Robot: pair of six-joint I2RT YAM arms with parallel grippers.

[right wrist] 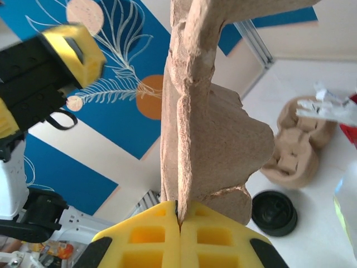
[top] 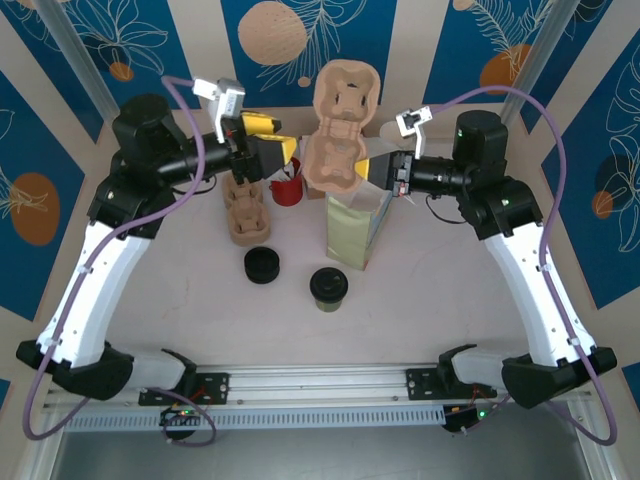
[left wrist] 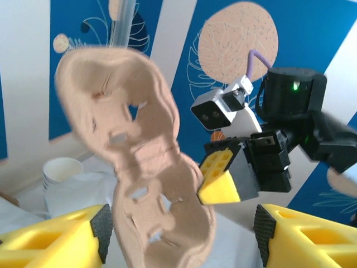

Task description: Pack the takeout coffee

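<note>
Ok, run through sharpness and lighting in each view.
Top external: even light, soft shadows, everything crisp. Left wrist: the pulp carrier looks smeared and soft, the right pincer behind it sharper. Right wrist: the gripped carrier edge is crisp; the white table looks bright, nearly washed out.

Pulp carrier (top: 342, 125) upright over paper bag (top: 352, 235), right claw (top: 376, 171) at its edge, coffee cup (top: 328, 288) (black lid) in front
</note>
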